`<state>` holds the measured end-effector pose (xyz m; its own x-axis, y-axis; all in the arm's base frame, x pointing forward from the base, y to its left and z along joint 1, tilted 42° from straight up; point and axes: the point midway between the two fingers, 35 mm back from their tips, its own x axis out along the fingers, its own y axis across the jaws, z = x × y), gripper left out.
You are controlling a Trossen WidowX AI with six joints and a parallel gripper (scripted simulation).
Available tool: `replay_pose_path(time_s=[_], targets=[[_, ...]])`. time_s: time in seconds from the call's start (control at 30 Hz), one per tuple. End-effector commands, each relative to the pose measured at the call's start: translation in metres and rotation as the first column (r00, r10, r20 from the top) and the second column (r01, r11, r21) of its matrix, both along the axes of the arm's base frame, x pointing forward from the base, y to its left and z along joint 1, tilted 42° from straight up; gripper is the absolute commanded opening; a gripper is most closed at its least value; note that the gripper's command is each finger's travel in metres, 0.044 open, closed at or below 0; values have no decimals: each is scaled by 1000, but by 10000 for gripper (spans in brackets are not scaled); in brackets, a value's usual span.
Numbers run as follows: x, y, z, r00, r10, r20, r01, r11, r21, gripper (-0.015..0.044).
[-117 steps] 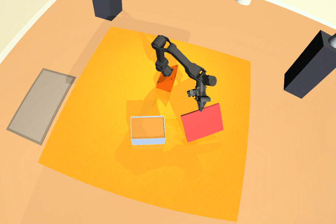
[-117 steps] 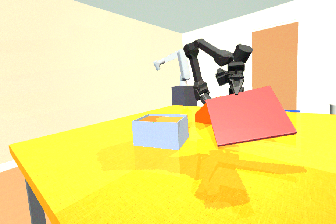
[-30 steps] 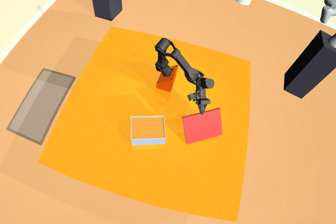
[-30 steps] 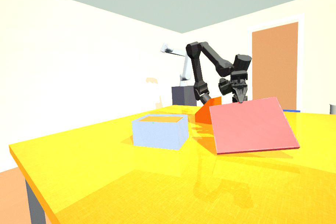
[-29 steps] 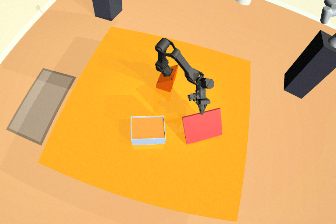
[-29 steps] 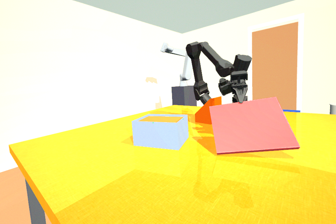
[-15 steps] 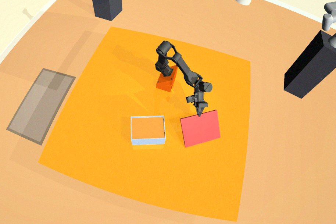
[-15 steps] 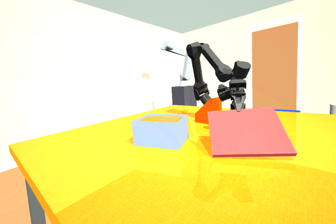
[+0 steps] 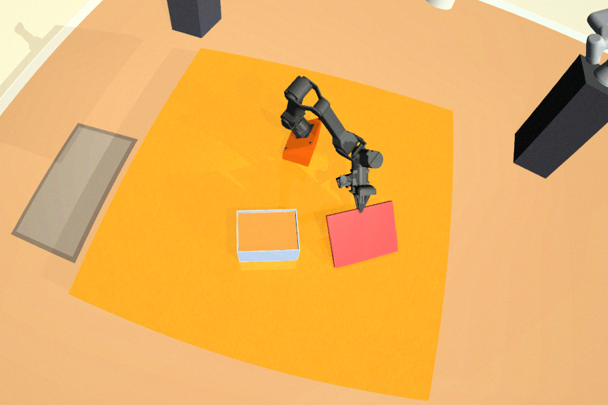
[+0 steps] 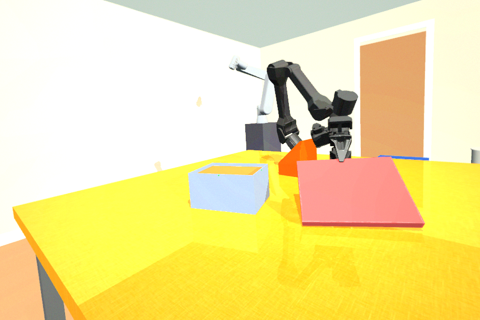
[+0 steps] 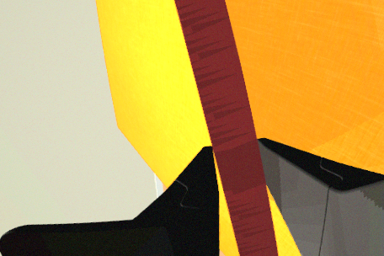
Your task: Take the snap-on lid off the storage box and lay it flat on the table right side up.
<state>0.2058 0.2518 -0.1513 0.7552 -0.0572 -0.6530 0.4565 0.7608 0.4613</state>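
The storage box (image 9: 268, 256) (image 10: 222, 192) is light blue, open at the top, and stands upright on the yellow-orange table (image 9: 221, 307) (image 10: 186, 277). The lid (image 9: 363, 235) (image 10: 356, 192) (image 11: 227, 94) is a flat red panel to the right of the box in the top and exterior views, apart from it. My gripper (image 9: 361, 209) (image 10: 341, 160) (image 11: 235, 152) is shut on the lid's edge on the arm's side. That edge is raised, and the lid slopes down to its opposite edge, which is at or just above the table. The lid's underside is hidden.
The arm's orange base block (image 9: 298, 152) (image 10: 298, 159) stands on the table behind the box and lid. The table's edge (image 9: 450, 223) runs to the right of the lid. A dark pedestal (image 9: 555, 130) with a grey arm stands off the table.
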Motion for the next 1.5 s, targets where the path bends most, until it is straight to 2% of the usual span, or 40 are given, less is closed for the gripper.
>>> replay_pose_path(time_s=[0.0, 1.47], targets=[[3, -17, -9, 999, -29, -16, 29, 999, -29, 0], [7, -40, -35, 999, -29, -15, 29, 999, -30, 0]])
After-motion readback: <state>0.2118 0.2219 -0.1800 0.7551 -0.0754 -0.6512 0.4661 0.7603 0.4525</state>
